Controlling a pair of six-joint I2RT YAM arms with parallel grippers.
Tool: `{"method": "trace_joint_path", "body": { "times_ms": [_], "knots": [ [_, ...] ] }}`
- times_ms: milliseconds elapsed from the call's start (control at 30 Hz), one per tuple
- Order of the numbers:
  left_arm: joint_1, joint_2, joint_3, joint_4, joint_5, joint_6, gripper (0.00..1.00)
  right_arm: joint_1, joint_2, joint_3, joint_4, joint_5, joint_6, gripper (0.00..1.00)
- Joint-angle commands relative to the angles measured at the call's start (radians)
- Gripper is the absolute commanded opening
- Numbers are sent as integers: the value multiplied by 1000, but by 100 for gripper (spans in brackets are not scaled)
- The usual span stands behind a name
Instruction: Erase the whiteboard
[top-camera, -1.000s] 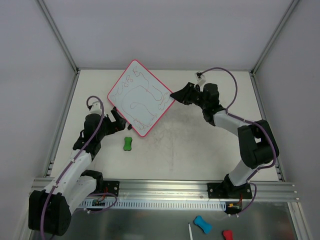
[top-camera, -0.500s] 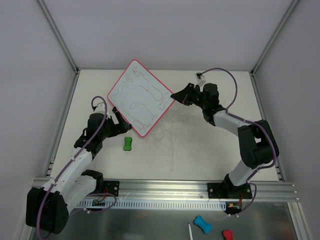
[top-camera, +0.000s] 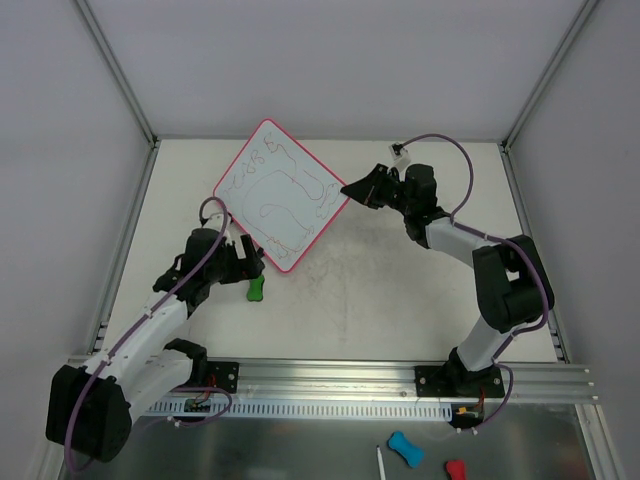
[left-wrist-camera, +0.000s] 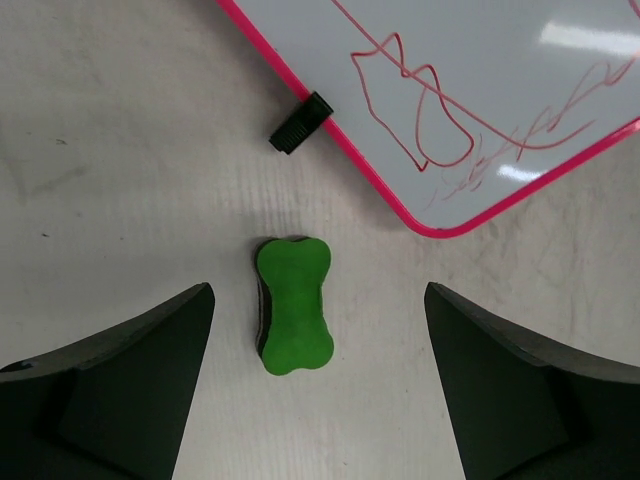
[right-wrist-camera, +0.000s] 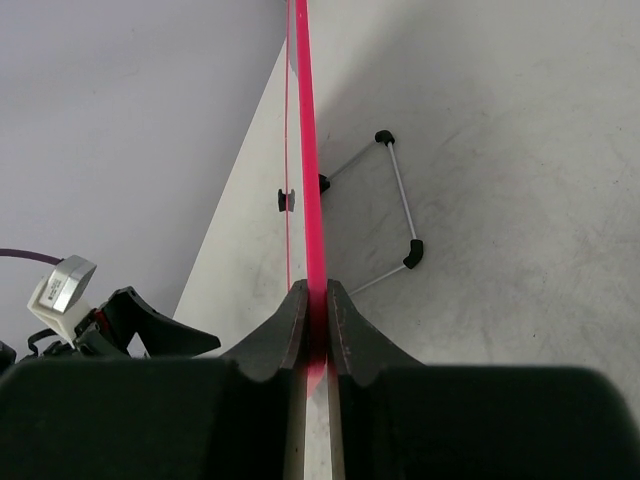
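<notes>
The right gripper (right-wrist-camera: 315, 300) pinched the whiteboard (top-camera: 280, 195) by its rim, probably steadying it. The left gripper (left-wrist-camera: 320, 300) hung wide over the green eraser (left-wrist-camera: 293, 305).

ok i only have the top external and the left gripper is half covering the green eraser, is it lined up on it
observer: yes, the left wrist view shows the green eraser flat on the table, centred between the fingers of the open left gripper, neither finger touching it
operator: and is the right one really gripping the board
observer: yes, the right gripper is shut on the whiteboard's pink rim, seen edge-on
operator: anything close to the eraser
observer: a small black clip sits at the board's rim, apart from the eraser
</notes>
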Motion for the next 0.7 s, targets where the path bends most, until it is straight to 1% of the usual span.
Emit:
{"method": "trace_joint_path", "body": {
  "times_ms": [0,67,133,267,400,467,533,667],
  "knots": [
    [-63,23,31,-25,-5,40,86,11,16,28,8,-1,-7,0],
    [-101,29,34,-58,-97,24,79,11,19,31,8,-7,-4,0],
    [-124,30,31,-72,-163,15,79,11,22,33,8,-7,-2,0],
    [-193,61,50,-78,-226,32,78,11,23,36,8,-7,1,0],
    [-207,116,79,-100,-221,40,79,11,23,38,8,-10,1,0],
    [-207,164,94,-104,-197,44,77,11,23,39,8,-11,1,0],
    [-207,222,123,-123,-192,46,72,11,25,41,8,-13,1,0],
    [-210,280,157,-158,-201,34,70,13,25,42,8,-14,1,0]
  ]
}}
